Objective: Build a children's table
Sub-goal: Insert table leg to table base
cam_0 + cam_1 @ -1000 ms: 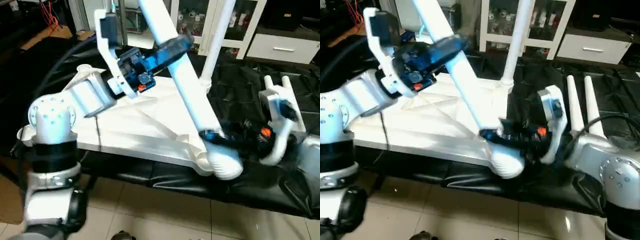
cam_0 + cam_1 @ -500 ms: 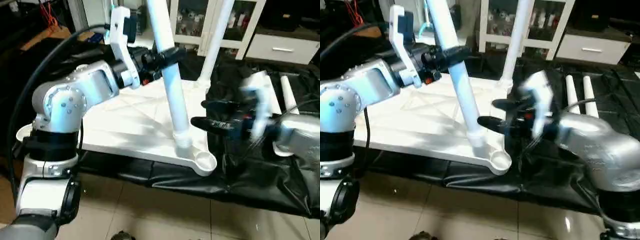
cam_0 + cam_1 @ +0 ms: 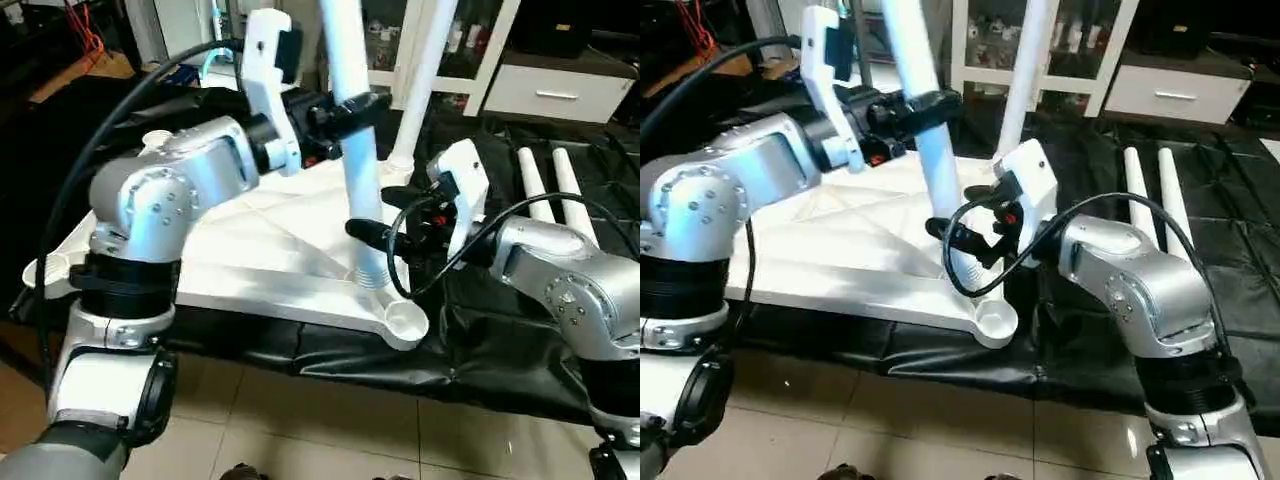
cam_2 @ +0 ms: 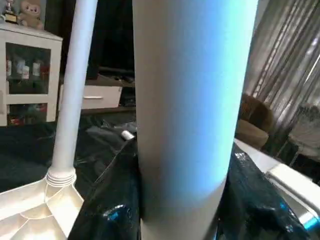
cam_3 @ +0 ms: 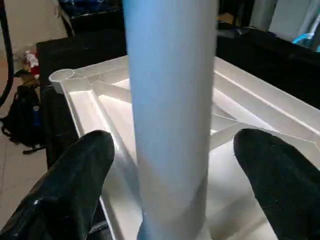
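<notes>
Black sheet (image 3: 500,350) covers bench, tiled floor (image 3: 300,430) below. White glass-door cabinet (image 3: 1070,40) at back; white drawer (image 3: 560,95) beside it.

The room light is uneven. The black sheet (image 3: 480,340) shows glare at 5 o'clock. In both wrist views the near leg (image 4: 187,100) is blurred.

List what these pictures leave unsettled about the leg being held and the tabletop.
- Held leg: its upper end is cut off by the top edge in both eye views.
- Its foot: it is beside the near corner socket, not in it; the right pincer partly hides it.
- Tabletop: the left arm covers its left part.
</notes>
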